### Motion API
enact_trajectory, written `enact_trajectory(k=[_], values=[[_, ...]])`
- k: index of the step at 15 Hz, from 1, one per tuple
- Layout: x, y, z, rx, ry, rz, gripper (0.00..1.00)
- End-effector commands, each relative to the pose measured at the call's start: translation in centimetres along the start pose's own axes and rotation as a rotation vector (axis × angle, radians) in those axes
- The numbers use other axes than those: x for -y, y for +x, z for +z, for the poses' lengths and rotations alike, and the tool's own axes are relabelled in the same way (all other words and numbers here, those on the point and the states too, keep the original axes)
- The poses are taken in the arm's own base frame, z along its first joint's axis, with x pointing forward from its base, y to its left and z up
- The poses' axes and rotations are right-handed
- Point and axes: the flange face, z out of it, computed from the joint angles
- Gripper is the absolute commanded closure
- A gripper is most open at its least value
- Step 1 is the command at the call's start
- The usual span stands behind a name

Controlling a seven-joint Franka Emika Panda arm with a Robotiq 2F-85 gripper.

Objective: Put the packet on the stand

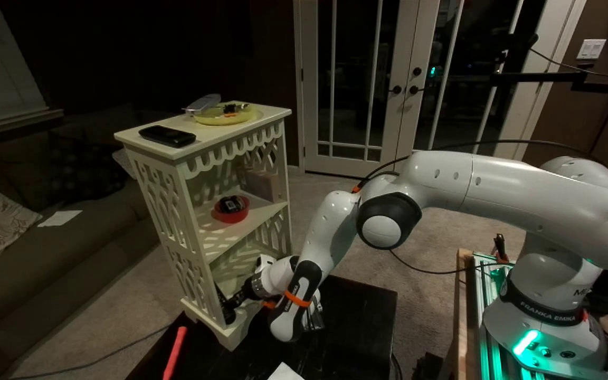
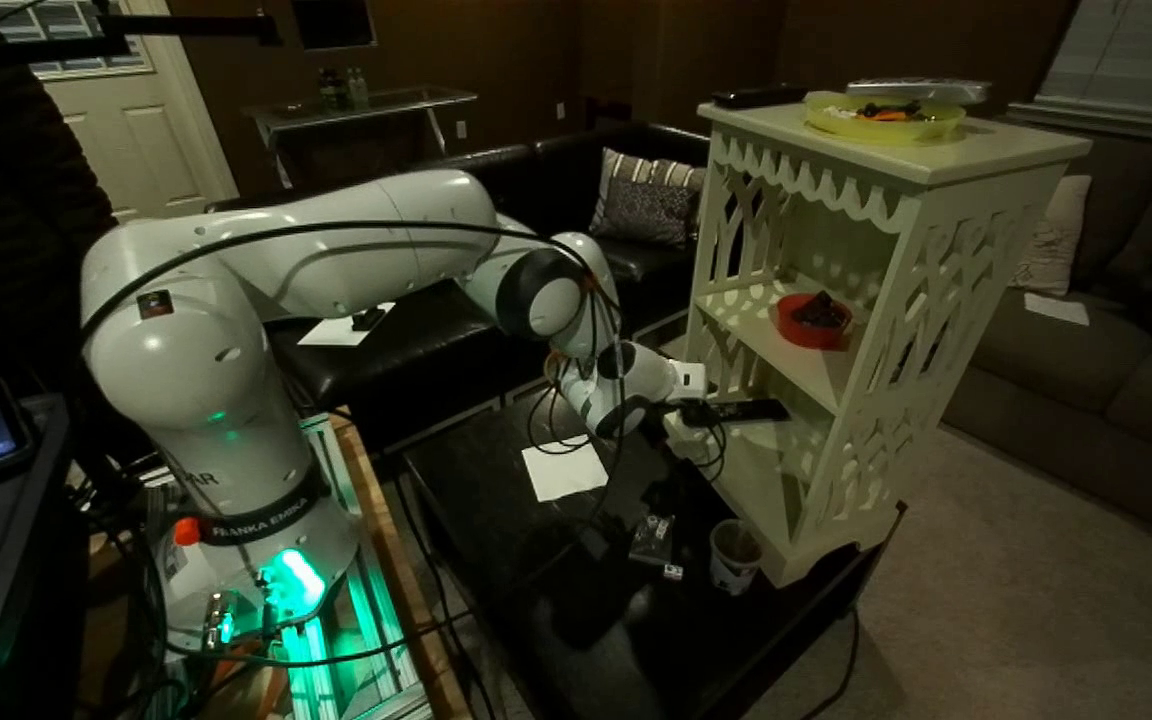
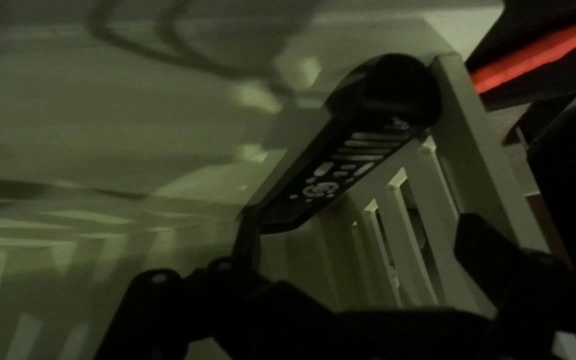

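On the stand (image 1: 217,236), red bowl (image 1: 231,217) of dark things (image 1: 230,202) and yellow dish (image 1: 217,120) of bits (image 1: 230,108); gripper (image 3: 360,225) (fingers (image 3: 483,252) apart) below.

Exterior views: farther off, I look down; stand (image 1: 217,236) and arm (image 2: 366,268) shared, frame sides swapped.
Wrist view: close, into stand.

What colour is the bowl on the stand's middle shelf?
Red. The bowl shows best in an exterior view.
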Motion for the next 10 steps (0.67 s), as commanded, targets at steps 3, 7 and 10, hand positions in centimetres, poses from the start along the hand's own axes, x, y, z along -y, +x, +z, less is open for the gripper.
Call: enact_trajectory(k=[3,7,10], values=[[0.2,-0.6,-0.5,-0.020,-0.075,-0.150,0.00],[0.7,-2.2,-0.1,0.059,-0.080,-0.236,0.00],[0.5,-2.8,0.0,0.088,-0.105,-0.239,0.00]])
